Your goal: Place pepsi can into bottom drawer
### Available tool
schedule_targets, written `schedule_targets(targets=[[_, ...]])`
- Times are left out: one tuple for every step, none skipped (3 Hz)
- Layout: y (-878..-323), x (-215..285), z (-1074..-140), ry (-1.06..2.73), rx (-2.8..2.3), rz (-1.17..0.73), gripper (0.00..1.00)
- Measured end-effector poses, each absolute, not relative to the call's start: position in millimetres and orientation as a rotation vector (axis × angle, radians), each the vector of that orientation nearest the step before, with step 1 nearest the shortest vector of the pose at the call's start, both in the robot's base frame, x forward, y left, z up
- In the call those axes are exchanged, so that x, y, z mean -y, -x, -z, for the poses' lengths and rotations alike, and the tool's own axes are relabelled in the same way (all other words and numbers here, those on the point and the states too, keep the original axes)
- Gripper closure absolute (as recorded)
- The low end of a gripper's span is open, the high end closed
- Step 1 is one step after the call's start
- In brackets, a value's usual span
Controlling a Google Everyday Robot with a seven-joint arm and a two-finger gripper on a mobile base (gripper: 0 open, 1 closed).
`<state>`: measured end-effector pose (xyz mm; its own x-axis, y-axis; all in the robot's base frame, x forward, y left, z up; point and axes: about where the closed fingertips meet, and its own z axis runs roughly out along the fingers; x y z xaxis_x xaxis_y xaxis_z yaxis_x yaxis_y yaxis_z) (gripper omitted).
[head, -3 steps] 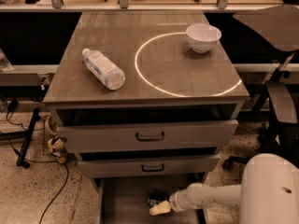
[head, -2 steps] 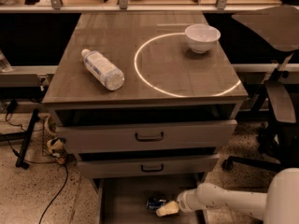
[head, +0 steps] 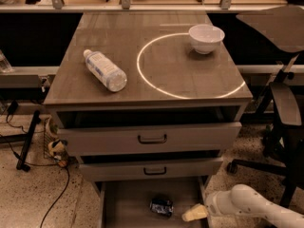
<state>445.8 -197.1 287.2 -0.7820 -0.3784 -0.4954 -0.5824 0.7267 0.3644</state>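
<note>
The pepsi can, small and dark blue, lies on its side on the floor of the open bottom drawer, near the middle. My gripper is low at the drawer's right side, just right of the can and apart from it. Its pale fingers hold nothing. The white arm reaches in from the lower right corner.
A clear plastic bottle lies on the cabinet top at the left. A white bowl stands at the back right. The two upper drawers are partly pulled out. An office chair stands to the right; cables lie on the floor at the left.
The gripper has drawn back to the right, away from the can. The can now lies free in the drawer. The arm has pulled toward the lower right.
</note>
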Motion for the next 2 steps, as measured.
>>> schedule_targets(targets=[[-440.3, 232.8, -314.5, 0.767, -2.495, -0.727, 0.00], [-434.0, 241.8, -319.2, 0.786, -2.482, -0.737, 0.00]])
